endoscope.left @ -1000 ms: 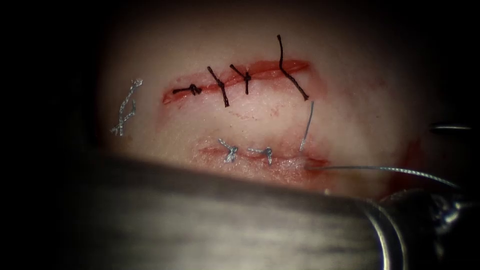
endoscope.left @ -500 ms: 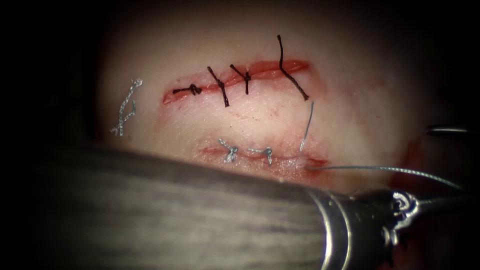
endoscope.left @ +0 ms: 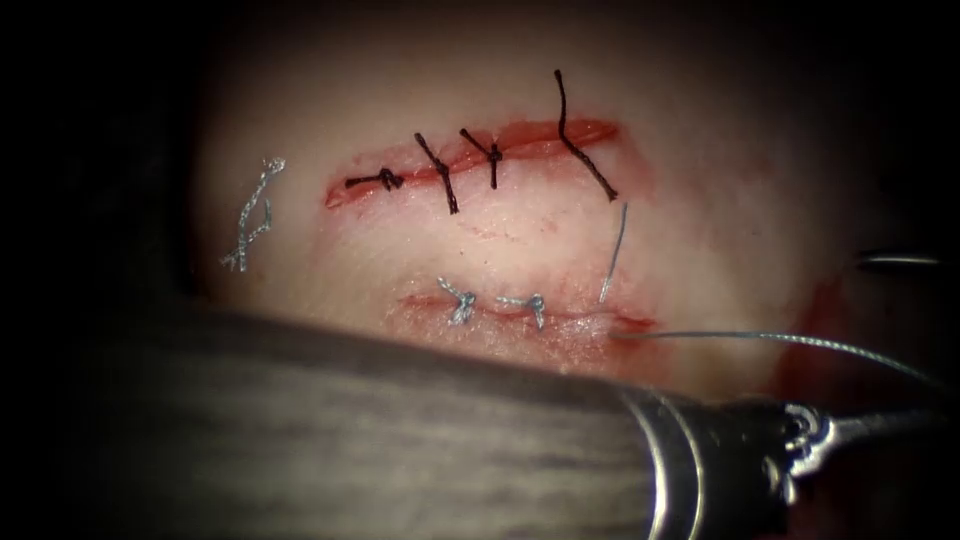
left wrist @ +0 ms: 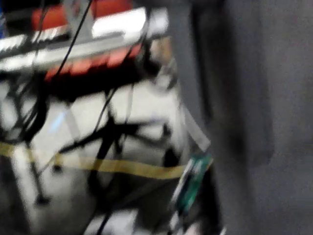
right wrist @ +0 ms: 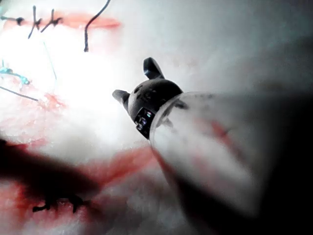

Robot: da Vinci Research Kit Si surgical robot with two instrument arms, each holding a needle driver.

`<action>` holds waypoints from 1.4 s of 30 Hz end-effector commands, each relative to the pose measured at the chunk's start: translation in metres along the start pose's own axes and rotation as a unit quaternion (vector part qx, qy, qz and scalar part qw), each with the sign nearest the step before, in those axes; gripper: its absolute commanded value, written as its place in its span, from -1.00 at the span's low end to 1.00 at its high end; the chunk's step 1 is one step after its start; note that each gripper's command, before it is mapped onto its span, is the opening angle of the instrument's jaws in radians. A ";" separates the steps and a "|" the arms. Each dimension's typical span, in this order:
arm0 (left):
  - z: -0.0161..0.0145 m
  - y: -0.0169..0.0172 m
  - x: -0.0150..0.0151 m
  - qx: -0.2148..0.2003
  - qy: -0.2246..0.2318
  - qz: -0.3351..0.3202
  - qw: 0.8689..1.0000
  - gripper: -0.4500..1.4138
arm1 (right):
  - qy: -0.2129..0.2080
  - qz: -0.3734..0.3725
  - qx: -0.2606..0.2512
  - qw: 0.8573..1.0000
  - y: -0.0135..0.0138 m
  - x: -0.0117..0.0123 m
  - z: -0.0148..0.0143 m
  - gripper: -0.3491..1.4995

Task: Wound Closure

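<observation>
The tissue (endoscope.left: 700,180) carries two cuts. The upper cut (endoscope.left: 530,138) is crossed by black stitches. The lower cut (endoscope.left: 520,312) has two grey knots, and at its right end a grey thread (endoscope.left: 780,338) leaves the tissue and runs right. A short thread tail (endoscope.left: 615,250) stands above that exit. The left tool (endoscope.left: 900,420) lies across the foreground on a thick shaft (endoscope.left: 350,440), its tip pointing right just under the thread's far end; I cannot tell what it holds. The right tool (right wrist: 132,77) hovers over the tissue to the right of the cuts, open and holding nothing, and its tip (endoscope.left: 900,261) pokes in at the right edge.
A loose twisted piece of grey thread (endoscope.left: 255,215) lies on the tissue left of the cuts. Red fluid (endoscope.left: 815,330) stains the tissue at the right, near the thread. The black stitches (right wrist: 39,22) lie well beyond the right tool's tip.
The left tool's shaft and wrist have drawn back to the left and dropped slightly, bringing its tip into sight. The thread's far end reaches a little further right. The right tool barely moved.
</observation>
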 end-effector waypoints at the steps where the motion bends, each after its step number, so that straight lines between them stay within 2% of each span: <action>1: 0.0007 -0.0008 0.0001 0.000 0.002 0.002 1.000 -0.06 | 0.001 0.000 0.001 1.000 -0.0003 0.0001 0.0010 0.82; 7: 0.0019 -0.0014 0.0003 0.001 0.008 0.002 1.000 0.24 | 0.001 0.003 0.000 1.000 -0.0004 0.0002 0.0010 0.84; 17: 0.0032 -0.0026 0.0013 0.003 0.012 0.017 1.000 0.28 | 0.001 0.012 -0.002 1.000 -0.0006 0.0001 0.0012 0.84; 19: 0.0034 -0.0030 0.0014 0.003 0.013 0.024 1.000 0.15 | 0.001 0.012 -0.001 1.000 -0.0007 0.0001 0.0012 0.84; 21: 0.0038 -0.0032 0.0015 0.004 0.016 0.025 1.000 -0.14 | 0.001 0.014 -0.002 1.000 -0.0007 0.0001 0.0011 0.84; 22: 0.0040 -0.0031 0.0016 0.003 0.013 0.024 1.000 -0.50 | 0.001 0.015 -0.002 1.000 -0.0007 0.0001 0.0011 0.84; 23: 0.0042 -0.0032 0.0016 -0.006 0.004 0.024 1.000 -1.00 | 0.001 0.015 -0.002 1.000 -0.0007 0.0001 0.0011 0.84; 30: 0.0036 -0.0031 0.0011 -0.017 -0.034 0.024 0.999 -1.00 | 0.001 0.015 -0.002 1.000 -0.0008 0.0002 0.0011 0.82; 36: 0.0018 -0.0031 0.0009 0.002 -0.051 0.031 0.998 -1.00 | 0.000 0.015 -0.001 1.000 -0.0008 0.0003 0.0010 0.82; 39: -0.0009 -0.0026 0.0005 0.014 -0.062 0.030 0.998 -1.00 | 0.000 0.016 0.000 1.000 -0.0008 0.0004 0.0008 0.82; 42: -0.0050 -0.0018 0.0002 0.049 -0.079 0.018 0.996 -1.00 | 0.000 0.016 -0.001 1.000 -0.0009 0.0005 0.0010 0.80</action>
